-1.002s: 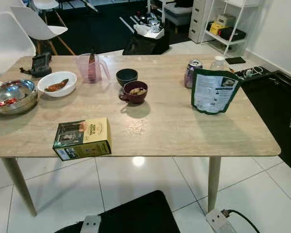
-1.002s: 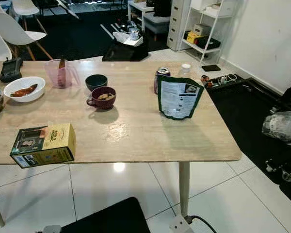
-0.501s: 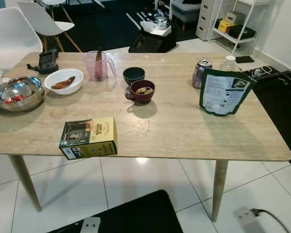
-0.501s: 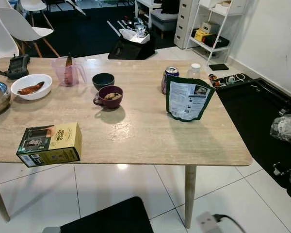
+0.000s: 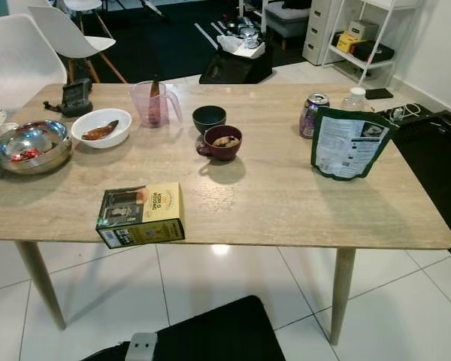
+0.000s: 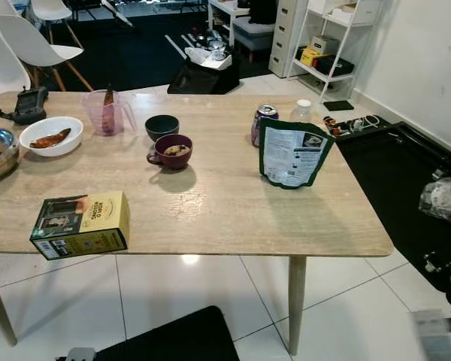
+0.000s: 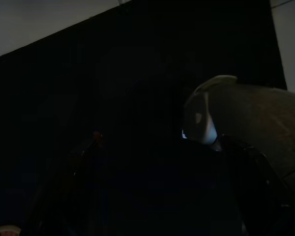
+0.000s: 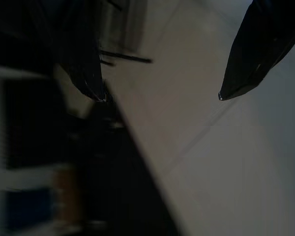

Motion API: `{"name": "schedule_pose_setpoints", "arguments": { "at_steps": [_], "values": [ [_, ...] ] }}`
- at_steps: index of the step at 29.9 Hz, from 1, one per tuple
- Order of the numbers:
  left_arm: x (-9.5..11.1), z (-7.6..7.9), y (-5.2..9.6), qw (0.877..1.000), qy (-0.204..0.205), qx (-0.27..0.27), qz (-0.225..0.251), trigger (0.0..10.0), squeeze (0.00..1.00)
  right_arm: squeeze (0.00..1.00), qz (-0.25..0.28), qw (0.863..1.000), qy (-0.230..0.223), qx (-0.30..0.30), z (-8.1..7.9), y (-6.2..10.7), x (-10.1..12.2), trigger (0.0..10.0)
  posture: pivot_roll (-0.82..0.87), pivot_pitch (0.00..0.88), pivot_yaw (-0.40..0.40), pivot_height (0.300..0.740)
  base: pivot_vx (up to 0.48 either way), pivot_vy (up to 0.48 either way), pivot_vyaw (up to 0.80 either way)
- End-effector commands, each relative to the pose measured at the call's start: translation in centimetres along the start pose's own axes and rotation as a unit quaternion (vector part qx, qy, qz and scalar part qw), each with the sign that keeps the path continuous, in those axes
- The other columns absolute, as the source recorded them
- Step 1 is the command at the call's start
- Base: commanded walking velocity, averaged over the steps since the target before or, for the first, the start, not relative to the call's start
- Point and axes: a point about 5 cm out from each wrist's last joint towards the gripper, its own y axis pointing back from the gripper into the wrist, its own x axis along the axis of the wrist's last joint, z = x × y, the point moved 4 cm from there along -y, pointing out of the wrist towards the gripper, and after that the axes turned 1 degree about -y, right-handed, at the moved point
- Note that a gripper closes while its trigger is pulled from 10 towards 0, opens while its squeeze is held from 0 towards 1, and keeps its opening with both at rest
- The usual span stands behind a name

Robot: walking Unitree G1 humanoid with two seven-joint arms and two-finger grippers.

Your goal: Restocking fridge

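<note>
Groceries for the fridge sit on the wooden table [image 5: 286, 203] in front of you. Nearest the front edge, towards your left, lies the yellow and green box [image 5: 140, 215] on its side. Further back, near the middle, you have a maroon mug [image 5: 224, 142] with something pale in it, and a dark bowl [image 5: 209, 117] just behind it. The green pouch [image 5: 346, 142] stands upright on your right, with a can [image 5: 313, 114] and a clear bottle [image 5: 354, 98] close behind it. On your left are a steel bowl [image 5: 28, 145], a white bowl [image 5: 101, 127] holding a reddish-brown piece of food, and a pink jug [image 5: 153, 104].

Your right gripper [image 8: 160, 96] hangs over pale floor tiles, its two black fingers [image 8: 258, 46] well apart and holding nothing. Your left wrist view is very dark; two fingers can perhaps be made out, but you cannot tell from it whether that claw is spread or closed.
</note>
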Motion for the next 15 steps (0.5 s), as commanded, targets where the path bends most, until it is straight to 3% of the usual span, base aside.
{"name": "schedule_pose_setpoints", "arguments": {
  "at_steps": [1,2,3,4,5,8,9,11,12,15],
  "values": [
    [-0.4,0.3,0.0,1.0,0.0,-0.005,-0.003,10.0,0.0,0.97,0.002,0.999,-0.016,-0.038,1.6,-0.2,0.8,10.0,0.01,0.0,-0.021,0.74,0.0,0.0,0.0],
    [-0.4,0.3,0.0,1.0,0.001,-0.006,-0.004,10.0,0.0,0.31,0.014,0.997,-0.027,-0.078,3.9,-0.4,2.0,10.0,0.01,0.0,-0.021,0.74,0.0,0.0,0.0],
    [-0.4,0.3,0.0,1.0,0.001,-0.006,-0.004,10.0,0.0,0.31,0.023,0.994,-0.035,-0.103,5.3,-0.5,2.7,10.0,0.01,0.0,-0.021,0.74,0.0,0.0,0.0],
    [-0.4,0.3,0.0,1.0,0.001,-0.007,-0.004,10.0,0.0,0.0,0.037,0.989,-0.047,-0.133,7.1,-0.4,3.9,10.0,0.01,0.0,-0.022,0.74,0.0,0.0,0.0],
    [-0.4,0.3,0.0,1.0,0.001,-0.007,-0.004,10.0,0.0,0.0,0.037,0.989,-0.047,-0.133,7.1,-0.4,3.9,10.0,0.01,0.0,-0.022,0.74,0.0,0.0,0.0],
    [-0.4,0.3,0.1,1.0,0.002,-0.008,-0.003,10.0,0.0,0.0,0.088,0.973,-0.079,-0.2,11.5,0.2,7.8,10.0,0.01,0.0,-0.026,0.74,0.0,0.0,0.0],
    [-0.4,0.3,0.1,1.0,0.002,-0.008,-0.003,10.0,0.0,0.0,0.088,0.973,-0.079,-0.2,11.5,0.2,7.8,10.0,0.01,0.0,-0.026,0.74,0.0,0.0,0.0],
    [-0.5,0.3,0.1,1.0,0.003,-0.008,-0.003,10.0,0.0,0.0,0.147,0.955,-0.108,-0.236,14.0,1.3,11.4,10.0,0.01,0.0,-0.026,0.74,0.0,0.0,0.0],
    [-0.5,0.3,0.1,1.0,0.003,-0.008,-0.004,10.0,0.0,0.0,0.192,0.944,-0.149,-0.225,14.4,2.1,13.9,10.0,0.02,0.0,-0.027,0.74,0.0,0.0,0.0],
    [-0.5,0.3,0.1,1.0,0.004,-0.009,-0.004,10.0,0.0,0.0,0.224,0.934,-0.183,-0.209,14.4,2.7,15.7,10.0,0.01,0.0,-0.027,0.74,0.0,0.0,0.0]
  ]
}}
